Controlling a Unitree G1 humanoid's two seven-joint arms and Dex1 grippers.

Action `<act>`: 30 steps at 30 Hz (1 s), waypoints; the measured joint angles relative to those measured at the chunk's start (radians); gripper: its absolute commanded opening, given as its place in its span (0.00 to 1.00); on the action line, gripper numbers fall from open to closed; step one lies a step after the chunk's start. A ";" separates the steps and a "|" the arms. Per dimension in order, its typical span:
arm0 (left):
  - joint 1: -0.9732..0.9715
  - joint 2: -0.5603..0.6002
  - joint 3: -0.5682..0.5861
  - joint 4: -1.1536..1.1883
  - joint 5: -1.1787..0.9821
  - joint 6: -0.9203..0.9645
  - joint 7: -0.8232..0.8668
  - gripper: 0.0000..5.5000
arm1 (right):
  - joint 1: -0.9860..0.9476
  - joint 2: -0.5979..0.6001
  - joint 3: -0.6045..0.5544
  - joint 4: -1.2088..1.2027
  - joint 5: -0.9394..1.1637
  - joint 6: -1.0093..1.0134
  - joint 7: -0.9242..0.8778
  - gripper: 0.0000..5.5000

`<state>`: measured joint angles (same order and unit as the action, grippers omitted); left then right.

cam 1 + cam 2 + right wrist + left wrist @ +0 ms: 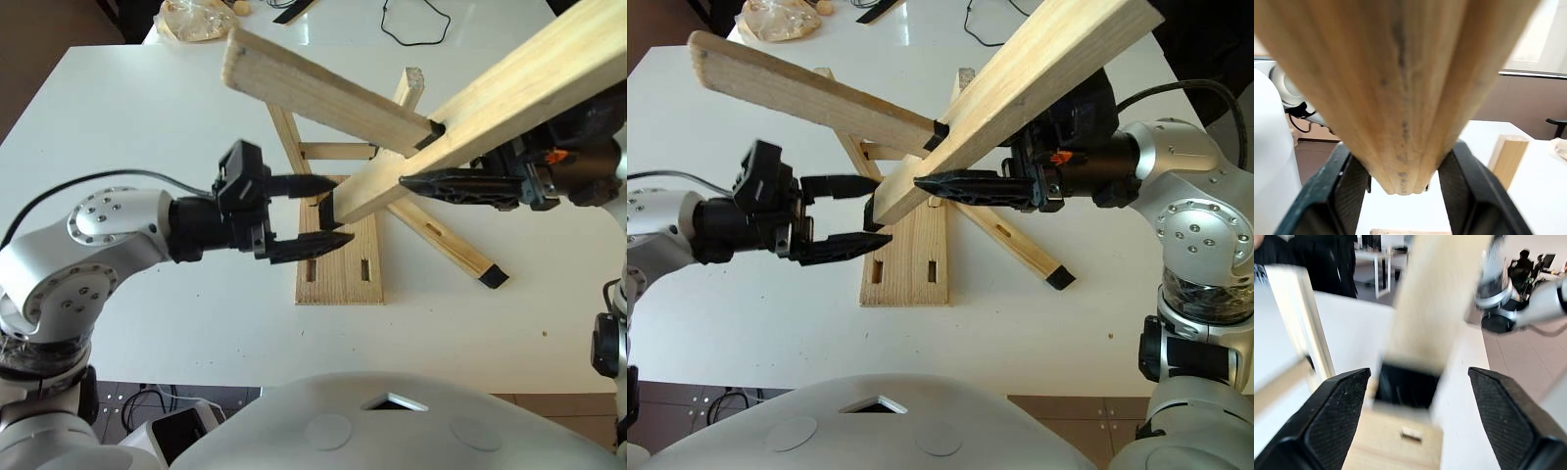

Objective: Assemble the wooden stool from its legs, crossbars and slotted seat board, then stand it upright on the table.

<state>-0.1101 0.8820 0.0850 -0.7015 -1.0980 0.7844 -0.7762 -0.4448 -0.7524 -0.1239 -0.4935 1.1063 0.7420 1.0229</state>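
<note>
2 grippers meet over the slotted seat board [343,279], which lies flat on the white table [127,147]. We see the right gripper [931,184] clamped on a wooden leg [509,88], raised aslant with a crossbar [313,93] socketed in its side. The left gripper [339,211] spreads its fingers wide, holding nothing; the leg's black-capped end sits between them, touching neither. More joined legs [446,245] stand upright in the board, and a loose one lies beside it.
</note>
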 measured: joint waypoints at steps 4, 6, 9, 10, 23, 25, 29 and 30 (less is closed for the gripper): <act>0.168 0.054 0.000 0.077 0.199 -0.104 -0.113 0.67 | 0.049 -0.049 -0.001 0.011 -0.105 -0.036 0.037 0.36; 0.233 0.056 -0.003 0.128 0.294 -0.168 -0.144 0.67 | 0.133 -0.079 0.005 0.012 -0.180 -0.068 0.064 0.36; 0.287 0.046 -0.029 0.190 0.421 -0.256 -0.155 0.67 | 0.288 -0.104 0.047 -0.014 -0.287 -0.126 0.110 0.36; 0.299 0.041 -0.037 0.193 0.437 -0.265 -0.156 0.67 | 0.319 -0.107 0.064 -0.017 -0.313 -0.141 0.121 0.36; 0.335 -0.031 -0.099 0.234 0.584 -0.360 -0.164 0.67 | 0.387 -0.088 0.214 0.017 -0.519 -0.340 0.179 0.36; 0.340 -0.032 -0.106 0.247 0.592 -0.367 -0.170 0.67 | 0.380 -0.080 0.224 0.023 -0.523 -0.346 0.178 0.36; 0.357 -0.032 -0.115 0.289 0.627 -0.389 -0.184 0.67 | 0.367 -0.067 0.252 0.040 -0.540 -0.365 0.178 0.36; 0.358 -0.032 -0.117 0.294 0.630 -0.397 -0.186 0.67 | 0.358 -0.065 0.261 0.047 -0.552 -0.382 0.181 0.36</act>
<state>0.2475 0.8501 -0.0320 -0.4074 -0.4683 0.3875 -0.9621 -0.0869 -0.8172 0.1373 -0.4467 0.5539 0.3603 1.2034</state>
